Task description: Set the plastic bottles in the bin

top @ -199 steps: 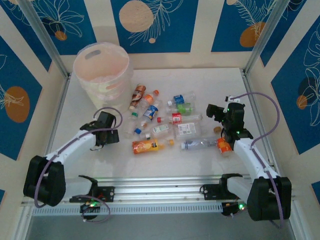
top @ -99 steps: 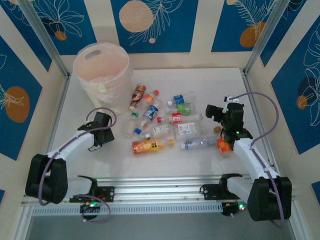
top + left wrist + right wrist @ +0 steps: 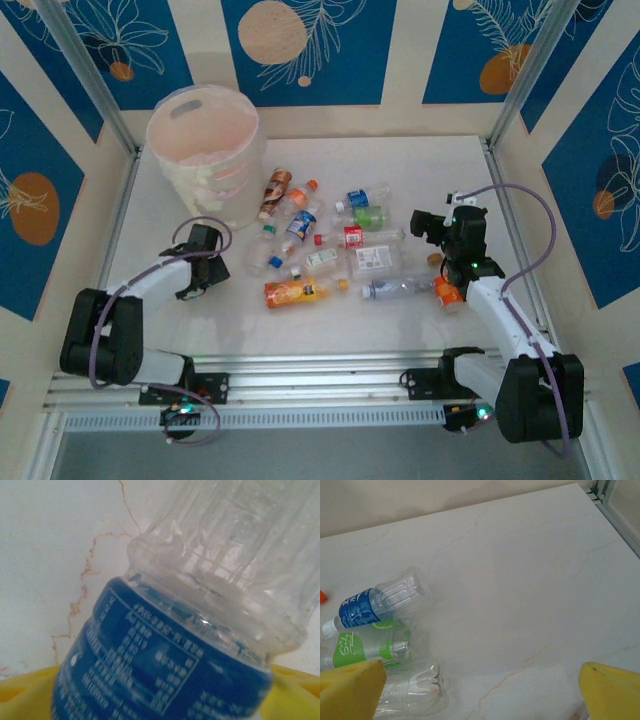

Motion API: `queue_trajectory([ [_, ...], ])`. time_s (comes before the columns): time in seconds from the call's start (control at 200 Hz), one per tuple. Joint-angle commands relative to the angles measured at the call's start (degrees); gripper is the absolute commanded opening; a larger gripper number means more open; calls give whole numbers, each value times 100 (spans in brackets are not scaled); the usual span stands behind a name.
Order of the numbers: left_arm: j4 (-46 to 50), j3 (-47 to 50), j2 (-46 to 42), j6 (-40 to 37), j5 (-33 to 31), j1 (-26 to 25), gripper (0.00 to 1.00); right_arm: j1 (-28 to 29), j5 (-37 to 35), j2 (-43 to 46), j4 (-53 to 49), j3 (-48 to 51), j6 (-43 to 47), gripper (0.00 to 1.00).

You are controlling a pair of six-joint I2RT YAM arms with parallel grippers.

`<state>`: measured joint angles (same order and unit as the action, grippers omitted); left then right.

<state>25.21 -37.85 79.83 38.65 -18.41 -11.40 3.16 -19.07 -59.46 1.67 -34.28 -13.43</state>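
Note:
The bin (image 3: pixel 205 150), a tall pale pink bucket, stands at the back left. Several plastic bottles (image 3: pixel 330 240) lie scattered mid-table, among them an orange one (image 3: pixel 295 291) and a brown one (image 3: pixel 273 192). My left gripper (image 3: pixel 212 264) sits low at the pile's left edge. Up close, a clear bottle with a dark blue label (image 3: pixel 165 665) fills the gap between its yellow pads (image 3: pixel 25 690), not yet gripped. My right gripper (image 3: pixel 482 695) (image 3: pixel 430 225) hangs open over bare table, right of a blue-labelled bottle (image 3: pixel 375 602) and a green-labelled one (image 3: pixel 360 647).
A small orange bottle (image 3: pixel 447 292) lies against my right forearm. A clear bottle (image 3: pixel 410 692) rests just right of the right gripper's left pad. Metal frame posts and patterned walls enclose the table (image 3: pixel 420 160).
My left arm has drawn back a little to the left, its elbow folding in, and its jaws have closed in on the blue-labelled bottle. The right arm has barely moved.

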Motion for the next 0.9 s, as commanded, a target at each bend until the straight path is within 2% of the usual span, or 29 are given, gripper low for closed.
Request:
queue_trajectory([
  [0.0, -251, -28, 106, -4, 128, 84, 90, 67, -85, 146, -42, -141, 125, 99],
  [0.275, -534, -346, 497, -272, 79, 263, 94, 110, -88, 138, -21, -145, 171, 99],
  [0.44, -662, -516, 788, -308, 119, 366, 91, 132, -121, 137, -26, -140, 185, 99],
  [0.615, -660, -569, 796, -238, 179, 376, 78, 126, -168, 137, 8, -123, 192, 99],
  [0.895, -426, -272, 33, -170, -57, 375, 56, 135, -188, 145, 18, -115, 164, 99],
])
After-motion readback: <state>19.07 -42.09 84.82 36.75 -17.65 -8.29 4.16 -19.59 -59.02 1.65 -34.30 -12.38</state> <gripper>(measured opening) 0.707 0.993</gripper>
